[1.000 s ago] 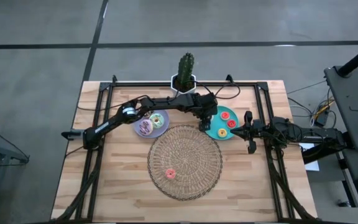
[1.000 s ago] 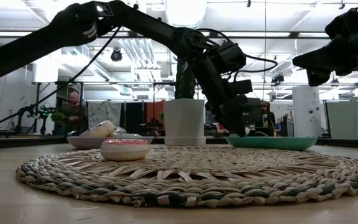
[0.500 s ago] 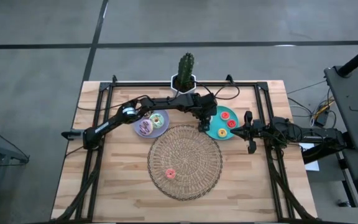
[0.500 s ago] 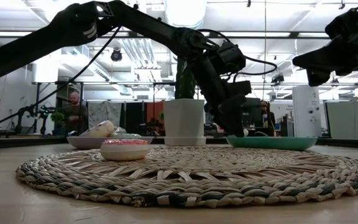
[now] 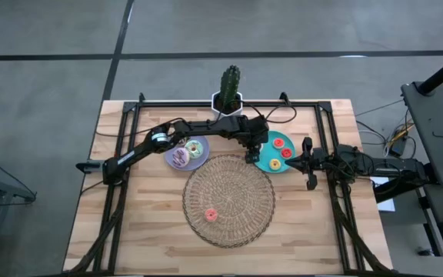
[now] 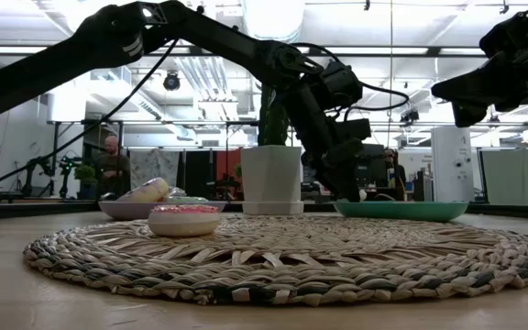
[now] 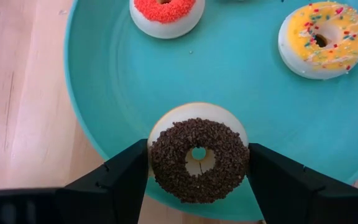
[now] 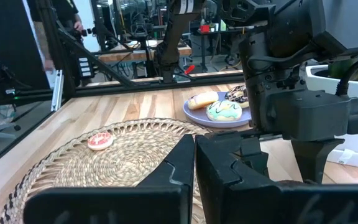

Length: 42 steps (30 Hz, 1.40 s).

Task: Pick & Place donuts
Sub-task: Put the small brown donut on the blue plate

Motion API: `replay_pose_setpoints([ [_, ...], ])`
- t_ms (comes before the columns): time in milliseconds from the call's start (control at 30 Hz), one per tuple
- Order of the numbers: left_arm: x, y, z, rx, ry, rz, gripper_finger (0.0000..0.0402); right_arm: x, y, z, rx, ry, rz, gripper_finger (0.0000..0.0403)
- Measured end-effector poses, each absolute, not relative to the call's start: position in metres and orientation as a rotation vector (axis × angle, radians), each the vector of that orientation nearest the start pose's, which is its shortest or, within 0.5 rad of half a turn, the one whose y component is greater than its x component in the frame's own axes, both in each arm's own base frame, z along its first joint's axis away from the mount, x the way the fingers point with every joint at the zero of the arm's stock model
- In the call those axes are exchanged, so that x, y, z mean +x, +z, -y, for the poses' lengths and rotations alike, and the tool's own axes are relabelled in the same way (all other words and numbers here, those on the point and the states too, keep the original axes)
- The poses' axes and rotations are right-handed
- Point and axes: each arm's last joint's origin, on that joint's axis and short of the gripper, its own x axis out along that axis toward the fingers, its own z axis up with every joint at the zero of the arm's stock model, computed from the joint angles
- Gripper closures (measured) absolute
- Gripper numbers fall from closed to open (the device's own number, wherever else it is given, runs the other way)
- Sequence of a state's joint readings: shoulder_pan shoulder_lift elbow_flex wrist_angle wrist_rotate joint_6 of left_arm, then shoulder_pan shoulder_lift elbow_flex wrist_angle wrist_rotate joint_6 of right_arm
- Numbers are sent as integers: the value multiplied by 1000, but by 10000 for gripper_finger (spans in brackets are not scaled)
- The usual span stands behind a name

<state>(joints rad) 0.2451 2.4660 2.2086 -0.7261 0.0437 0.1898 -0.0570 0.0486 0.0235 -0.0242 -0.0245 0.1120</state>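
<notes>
Donut, dark brown sprinkled (image 7: 199, 160), likely light, rigid toy; round rim best pinched across its width, as now. Sits at near edge of teal plate (image 7: 241, 93), left claw (image 7: 197, 171) clamped on both sides. Left arm reaches across lavender plate (image 5: 197, 157), wrist bent down. Right claw (image 8: 194, 152) closed, empty, waiting beside teal plate above desk (image 5: 144, 231).

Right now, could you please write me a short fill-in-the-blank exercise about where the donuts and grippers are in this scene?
1. The left gripper is closed on the ____ donut.
2. That donut is over the ____ plate.
3. The pink donut lies on the woven ____.
4. The right gripper, beside the teal plate, is ____.

Missing words: dark brown; teal; mat; shut
</notes>
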Motion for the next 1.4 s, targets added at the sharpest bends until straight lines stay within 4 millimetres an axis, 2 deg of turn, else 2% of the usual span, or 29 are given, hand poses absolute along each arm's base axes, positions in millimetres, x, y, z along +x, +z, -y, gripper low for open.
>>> replay_pose_setpoints([
  [1167,516,184,-129,35,123,-991,169,99,165,5,114,-35,-47,394],
  [1400,521,188,-130,75,129,-925,170,99,165,5,114,-35,-47,394],
])
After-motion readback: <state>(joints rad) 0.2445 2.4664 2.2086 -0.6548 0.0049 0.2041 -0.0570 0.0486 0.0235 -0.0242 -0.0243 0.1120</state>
